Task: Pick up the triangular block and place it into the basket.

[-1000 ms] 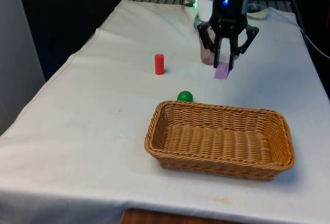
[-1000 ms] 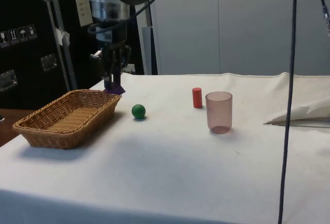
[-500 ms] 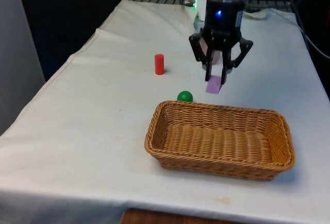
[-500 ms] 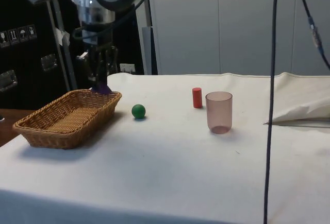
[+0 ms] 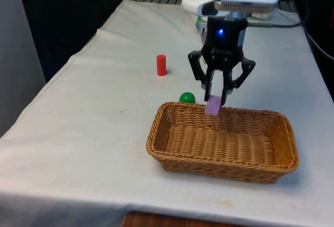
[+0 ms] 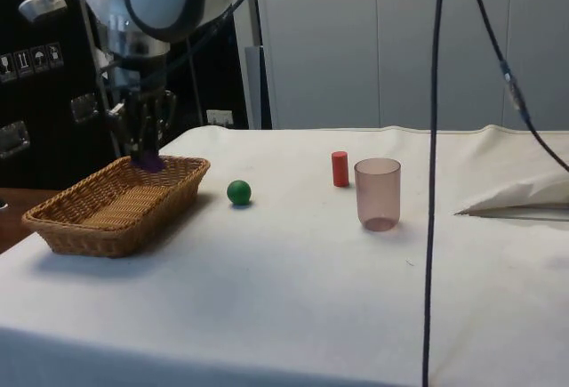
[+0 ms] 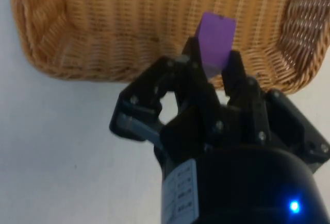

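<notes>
My gripper (image 5: 215,98) is shut on the purple triangular block (image 5: 213,105), which hangs from the fingertips just above the far rim of the wicker basket (image 5: 156,139). From the side, the gripper (image 6: 146,154) holds the block (image 6: 148,164) over the basket's (image 6: 53,218) far end. In the wrist view the purple block (image 7: 215,42) sticks out between the two black fingers (image 7: 234,69), with the basket's woven floor (image 7: 103,23) beneath it.
A green ball (image 5: 186,97) lies just behind the basket's far rim, close to the gripper. A red cylinder (image 5: 161,64) stands farther back on the front view's left. A pink translucent cup (image 6: 378,193) stands to the right of the ball in the side view.
The gripper has carried the purple block from near the cup towards the camera in the front view, ending over the basket's far rim. It has stayed shut on the block.
</notes>
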`<move>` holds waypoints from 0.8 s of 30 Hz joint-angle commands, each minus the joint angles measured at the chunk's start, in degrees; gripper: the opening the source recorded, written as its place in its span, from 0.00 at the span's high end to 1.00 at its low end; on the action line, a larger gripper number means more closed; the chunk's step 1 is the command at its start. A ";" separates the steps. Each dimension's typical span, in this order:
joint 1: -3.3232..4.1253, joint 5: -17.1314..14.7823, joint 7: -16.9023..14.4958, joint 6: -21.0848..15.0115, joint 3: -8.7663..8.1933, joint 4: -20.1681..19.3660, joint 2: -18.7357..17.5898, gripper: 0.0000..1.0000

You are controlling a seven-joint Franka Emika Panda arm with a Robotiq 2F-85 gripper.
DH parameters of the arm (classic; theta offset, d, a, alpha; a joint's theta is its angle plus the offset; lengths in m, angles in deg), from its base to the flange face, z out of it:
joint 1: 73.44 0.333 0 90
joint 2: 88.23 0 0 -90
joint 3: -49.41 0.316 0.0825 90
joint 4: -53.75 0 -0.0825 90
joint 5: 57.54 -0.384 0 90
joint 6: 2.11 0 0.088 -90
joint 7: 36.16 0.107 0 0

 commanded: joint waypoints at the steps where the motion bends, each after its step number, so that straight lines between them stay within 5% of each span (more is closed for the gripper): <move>1: -0.46 -0.34 -0.52 0.80 0.29 1.95 -1.43 0.67; 4: -0.11 0.00 0.00 0.00 -0.11 2.29 -1.89 0.67; 13: -0.92 -0.46 -0.52 -0.92 0.06 10.71 -10.31 0.67; 14: -0.46 0.00 0.00 -0.57 -0.46 10.43 -9.97 0.67; 22: -1.26 -2.01 -0.92 -2.29 0.69 11.92 -13.12 0.67; 23: -0.57 -1.38 -0.17 -1.95 -0.29 11.86 -13.12 0.66; 24: -1.26 -2.23 -0.97 -2.41 0.69 11.92 -13.24 0.66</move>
